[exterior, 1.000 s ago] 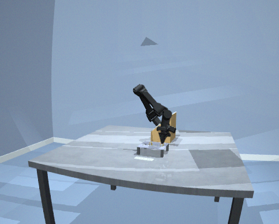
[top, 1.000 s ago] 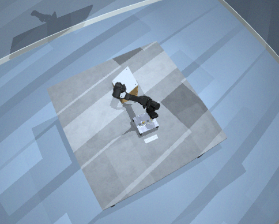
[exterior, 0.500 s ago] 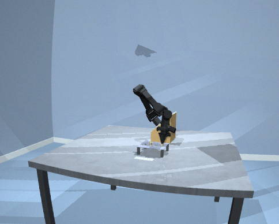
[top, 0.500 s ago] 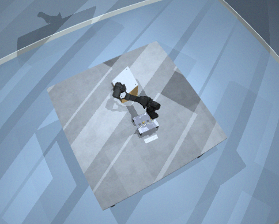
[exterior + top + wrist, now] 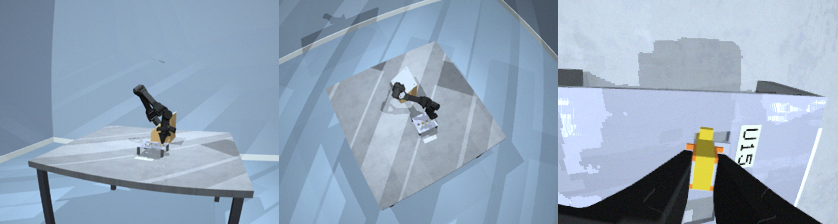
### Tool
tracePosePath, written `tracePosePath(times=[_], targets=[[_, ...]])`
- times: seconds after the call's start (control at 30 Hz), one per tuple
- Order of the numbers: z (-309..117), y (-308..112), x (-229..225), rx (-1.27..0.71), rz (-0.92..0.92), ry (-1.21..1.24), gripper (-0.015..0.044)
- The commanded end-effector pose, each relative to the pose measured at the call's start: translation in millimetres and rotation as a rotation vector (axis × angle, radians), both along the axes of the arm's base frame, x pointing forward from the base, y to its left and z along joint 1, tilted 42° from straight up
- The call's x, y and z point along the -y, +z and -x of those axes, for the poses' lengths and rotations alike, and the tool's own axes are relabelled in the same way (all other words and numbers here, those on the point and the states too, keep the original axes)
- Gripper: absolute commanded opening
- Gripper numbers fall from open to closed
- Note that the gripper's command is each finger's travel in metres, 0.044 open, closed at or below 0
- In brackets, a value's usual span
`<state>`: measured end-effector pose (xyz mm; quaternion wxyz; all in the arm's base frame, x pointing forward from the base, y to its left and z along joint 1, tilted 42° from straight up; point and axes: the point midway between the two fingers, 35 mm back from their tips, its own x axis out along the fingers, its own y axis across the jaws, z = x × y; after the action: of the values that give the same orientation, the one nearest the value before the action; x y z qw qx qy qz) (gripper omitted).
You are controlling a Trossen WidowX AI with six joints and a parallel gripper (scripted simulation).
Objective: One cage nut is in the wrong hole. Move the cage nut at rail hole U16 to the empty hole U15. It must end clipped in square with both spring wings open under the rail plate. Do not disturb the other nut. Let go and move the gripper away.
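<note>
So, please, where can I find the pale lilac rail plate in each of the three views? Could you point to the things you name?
Pale lilac rail plate point(image 5: 425, 126) point(image 5: 150, 146) point(image 5: 633, 130):
Top: just below the centre, slightly right.
Exterior: below the centre, slightly right, raised on short dark legs.
Wrist: across the lower part, running off the left edge.
Shared landmark: the black end effector point(image 5: 433, 117) point(image 5: 162, 142) point(image 5: 703, 161), over the plate in top and exterior, entering from the bottom in wrist.

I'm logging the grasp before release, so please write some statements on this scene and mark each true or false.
1. The gripper is shut on a yellow cage nut. True.
2. The label beside the nut reads U12. False: it reads U15.
3. The rail plate stands on dark legs. True.
4. The arm is white. False: it is black.
</note>
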<state>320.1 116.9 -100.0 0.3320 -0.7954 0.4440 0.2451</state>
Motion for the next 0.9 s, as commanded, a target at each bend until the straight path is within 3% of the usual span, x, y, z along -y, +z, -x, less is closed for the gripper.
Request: tracePosePath(times=[0.0, 0.87], targets=[[-0.7, -0.6, -1.1, -0.004, -0.006, -0.006, 0.0027], [-2.8, -0.5, -2.1, -0.038, -0.001, -0.036, 0.0027]])
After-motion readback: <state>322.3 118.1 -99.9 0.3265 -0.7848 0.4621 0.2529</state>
